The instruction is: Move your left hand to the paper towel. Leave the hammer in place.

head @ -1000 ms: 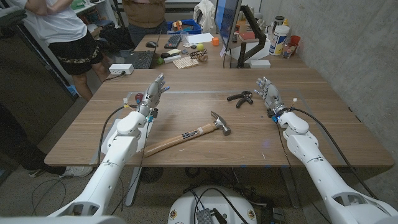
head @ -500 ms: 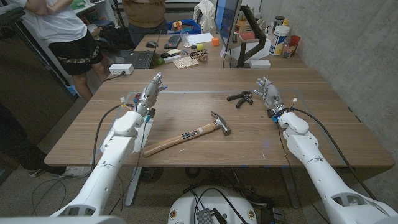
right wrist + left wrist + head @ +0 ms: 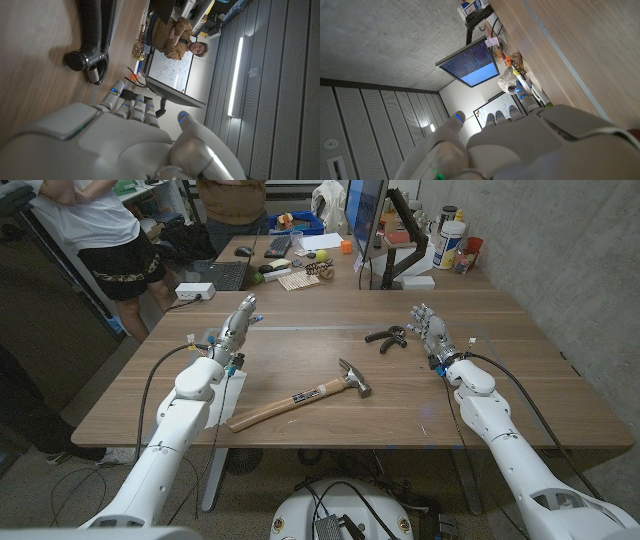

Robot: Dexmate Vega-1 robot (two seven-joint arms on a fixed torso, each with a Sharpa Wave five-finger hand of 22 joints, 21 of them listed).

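The hammer (image 3: 300, 400), wooden handle and steel head, lies at an angle on the middle of the wooden table (image 3: 520, 395). My left hand (image 3: 238, 320) hovers left of and beyond it, well apart, fingers stretched out and holding nothing; its back fills the left wrist view (image 3: 520, 145). A small white sheet (image 3: 233, 383), perhaps the paper towel, shows beside my left forearm, mostly hidden. My right hand (image 3: 430, 330) stands at the right with fingers apart and empty, also seen from behind (image 3: 100, 145).
A black hand-grip tool (image 3: 385, 337) lies just left of my right hand, close in the right wrist view (image 3: 92, 35). Behind the table stand a monitor (image 3: 365, 220), a keyboard (image 3: 225, 275), bottles (image 3: 452, 242) and two people (image 3: 100, 230).
My left hand and forearm have swung to the left and slightly farther back. The hammer, the grip tool and my right hand have stayed put.
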